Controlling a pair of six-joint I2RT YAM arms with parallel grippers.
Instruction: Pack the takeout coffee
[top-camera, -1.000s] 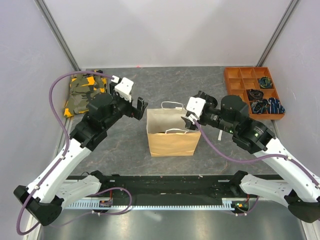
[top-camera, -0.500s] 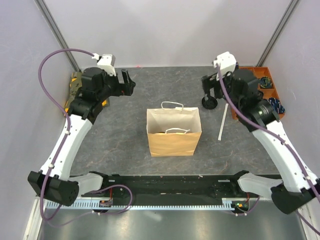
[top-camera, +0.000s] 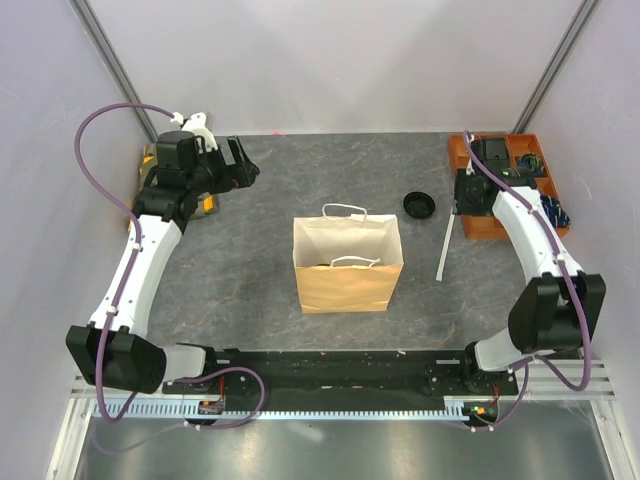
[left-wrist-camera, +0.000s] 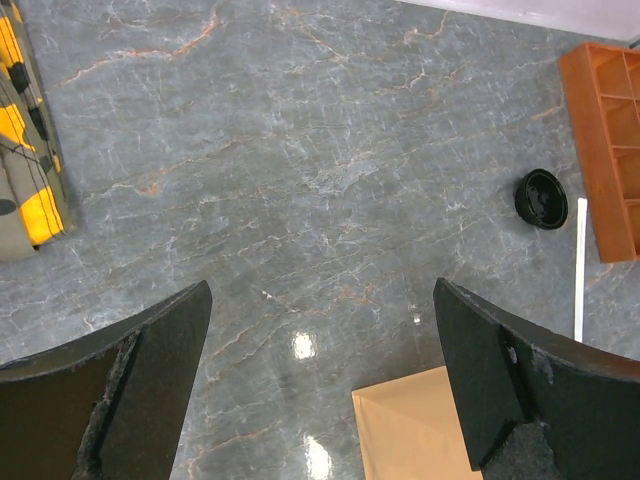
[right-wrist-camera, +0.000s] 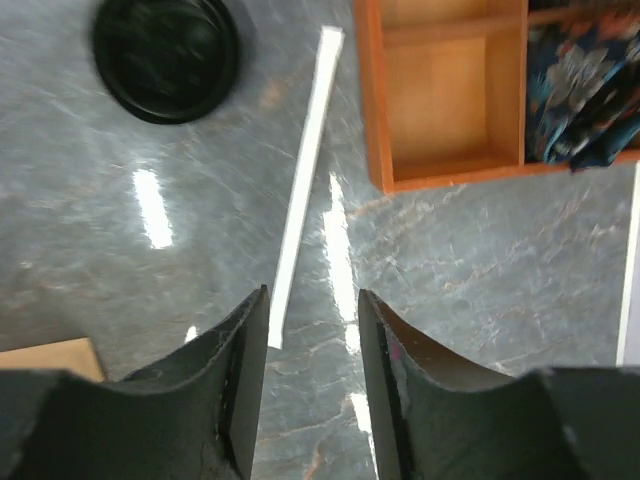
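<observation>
The tan paper cup is out of view. Its round black lid (top-camera: 419, 204) lies flat on the table, right of and behind the brown paper bag (top-camera: 346, 266), which stands upright with white handles. The lid also shows in the left wrist view (left-wrist-camera: 541, 198) and the right wrist view (right-wrist-camera: 166, 55). My left gripper (top-camera: 245, 170) is wide open and empty, high at the back left (left-wrist-camera: 320, 290). My right gripper (top-camera: 460, 195) is open and empty, between the lid and the orange tray (right-wrist-camera: 312, 295).
A white straw (top-camera: 444, 245) lies right of the bag, below my right gripper (right-wrist-camera: 305, 165). An orange compartment tray (top-camera: 480, 160) with dark items stands at the back right. A camouflage cloth (top-camera: 160, 185) lies at the back left.
Both grippers have pulled away from the bag's rim toward the back. The left went to the back left corner. The right passed over the lid and now sits by the tray.
</observation>
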